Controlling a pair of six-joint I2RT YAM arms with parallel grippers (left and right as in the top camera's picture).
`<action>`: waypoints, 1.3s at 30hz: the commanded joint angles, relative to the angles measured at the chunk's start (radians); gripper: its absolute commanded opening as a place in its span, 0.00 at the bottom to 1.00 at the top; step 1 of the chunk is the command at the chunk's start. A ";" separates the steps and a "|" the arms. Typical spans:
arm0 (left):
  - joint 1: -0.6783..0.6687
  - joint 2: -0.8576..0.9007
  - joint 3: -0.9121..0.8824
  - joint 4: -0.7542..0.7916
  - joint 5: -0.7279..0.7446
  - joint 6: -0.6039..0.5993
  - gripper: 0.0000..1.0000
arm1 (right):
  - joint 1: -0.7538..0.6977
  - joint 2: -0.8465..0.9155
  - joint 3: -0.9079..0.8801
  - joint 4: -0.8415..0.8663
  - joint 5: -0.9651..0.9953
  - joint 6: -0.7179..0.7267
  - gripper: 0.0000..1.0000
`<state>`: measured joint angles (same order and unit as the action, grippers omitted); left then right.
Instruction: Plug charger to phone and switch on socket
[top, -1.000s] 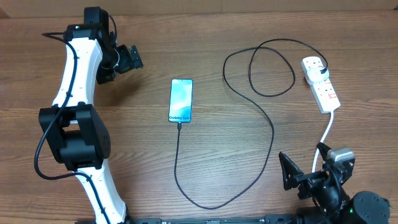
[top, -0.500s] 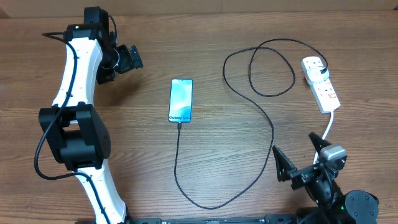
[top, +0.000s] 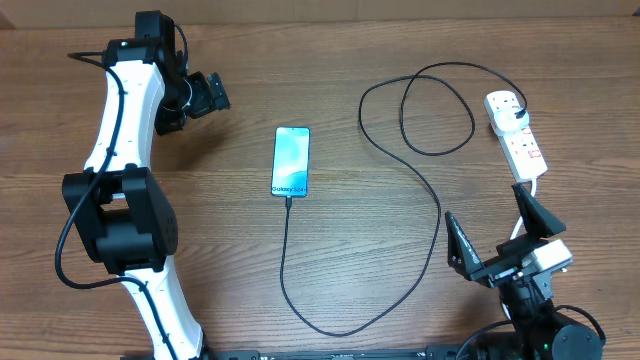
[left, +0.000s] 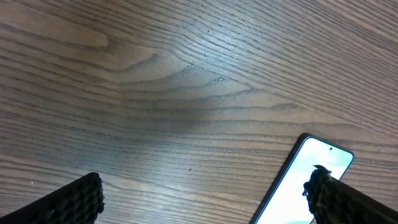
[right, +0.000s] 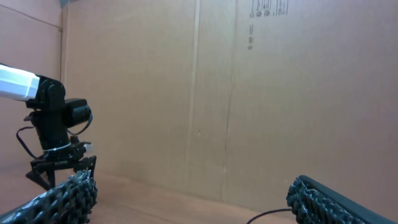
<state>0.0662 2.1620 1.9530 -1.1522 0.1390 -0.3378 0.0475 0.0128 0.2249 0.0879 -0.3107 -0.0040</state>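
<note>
1. The slim rectangular phone with black edges and a light blue screen (top: 290, 162) is lying flat on the brown wood-grain table (top: 360, 250), near its middle; its short lower edge is facing the robot's base.
2. The long thin black charger cable (top: 437, 215) is touching that lower edge with its small tip; from there it is running down, curving round near the table's front edge, climbing to the right of the phone and looping before reaching the white elongated power strip (top: 520, 140).
3. The power strip is lying at the far right, its thick white cord (top: 527, 205) trailing towards the right gripper (top: 485, 205); its red switches are too small to read.
4. The left gripper (top: 213, 93) is hanging over bare wood up and to the left of the phone, well apart from it; in the left wrist view its fingers (left: 74, 199) are standing wide apart with nothing between them, and the phone's corner (left: 311, 168) is showing beside the right one.
5. The right gripper is held high over the table's near right, fingers (right: 56, 199) spread wide and gripping nothing; its camera is facing a brown cardboard wall (right: 186, 93).
</note>
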 joint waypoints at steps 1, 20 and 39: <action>-0.001 -0.007 0.008 0.001 0.008 0.001 1.00 | 0.004 -0.010 -0.031 0.008 0.003 -0.001 1.00; -0.001 -0.007 0.008 0.001 0.008 0.001 1.00 | 0.005 -0.010 -0.217 -0.056 -0.002 0.000 1.00; -0.001 -0.007 0.008 0.001 0.008 0.001 1.00 | 0.005 -0.010 -0.217 -0.146 0.021 -0.004 1.00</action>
<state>0.0662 2.1620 1.9530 -1.1522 0.1390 -0.3378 0.0475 0.0128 0.0185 -0.0628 -0.3000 -0.0040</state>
